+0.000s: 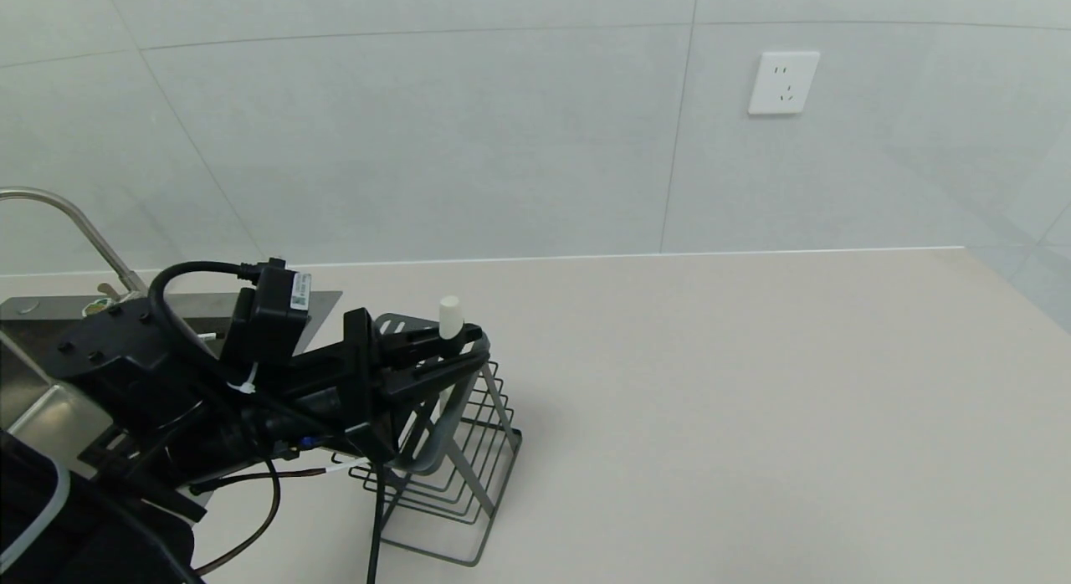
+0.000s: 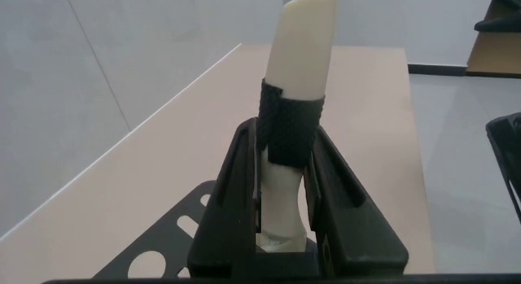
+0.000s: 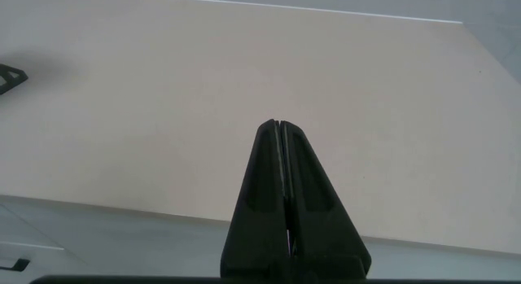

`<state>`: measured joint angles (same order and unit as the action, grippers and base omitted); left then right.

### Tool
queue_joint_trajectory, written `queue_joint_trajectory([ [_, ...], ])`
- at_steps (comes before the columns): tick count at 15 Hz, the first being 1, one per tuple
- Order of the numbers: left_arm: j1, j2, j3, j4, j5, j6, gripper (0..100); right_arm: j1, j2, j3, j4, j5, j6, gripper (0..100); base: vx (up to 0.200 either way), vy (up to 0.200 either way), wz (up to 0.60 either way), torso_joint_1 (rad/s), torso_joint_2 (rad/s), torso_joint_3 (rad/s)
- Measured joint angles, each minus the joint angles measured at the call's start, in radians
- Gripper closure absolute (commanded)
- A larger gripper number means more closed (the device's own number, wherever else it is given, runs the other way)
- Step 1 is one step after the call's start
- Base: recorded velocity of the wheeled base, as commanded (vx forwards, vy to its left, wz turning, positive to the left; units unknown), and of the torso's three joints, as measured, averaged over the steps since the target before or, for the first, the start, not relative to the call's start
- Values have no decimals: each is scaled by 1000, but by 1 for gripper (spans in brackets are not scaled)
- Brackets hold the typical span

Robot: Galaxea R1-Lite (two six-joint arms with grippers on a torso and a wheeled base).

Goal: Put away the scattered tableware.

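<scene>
A utensil with a cream-white handle [image 1: 450,313] stands upright between the fingers of my left gripper [image 1: 448,350], which is opening. It hangs at the top of a black wire rack [image 1: 468,492] on the beige counter [image 1: 711,417]. In the left wrist view the cream-white handle [image 2: 303,56] rises out of my left gripper [image 2: 291,154], and the utensil's lower end is hidden by the fingers. My right gripper [image 3: 281,133] is shut with nothing in it, above bare counter [image 3: 163,89].
A steel sink [image 1: 42,408] with a curved faucet [image 1: 79,220] lies at the counter's left end, behind my left arm. A tiled wall with a white socket [image 1: 783,83] backs the counter. Free counter stretches to the right of the rack.
</scene>
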<state>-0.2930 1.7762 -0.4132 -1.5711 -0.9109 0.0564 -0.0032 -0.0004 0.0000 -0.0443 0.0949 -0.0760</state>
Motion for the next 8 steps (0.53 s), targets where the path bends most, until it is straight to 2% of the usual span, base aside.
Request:
queue_joint_trajectory([
  [8, 0, -32, 27, 2, 0, -4, 0, 0, 0, 0, 0, 0, 1, 100, 0, 0, 0, 0, 0, 0],
])
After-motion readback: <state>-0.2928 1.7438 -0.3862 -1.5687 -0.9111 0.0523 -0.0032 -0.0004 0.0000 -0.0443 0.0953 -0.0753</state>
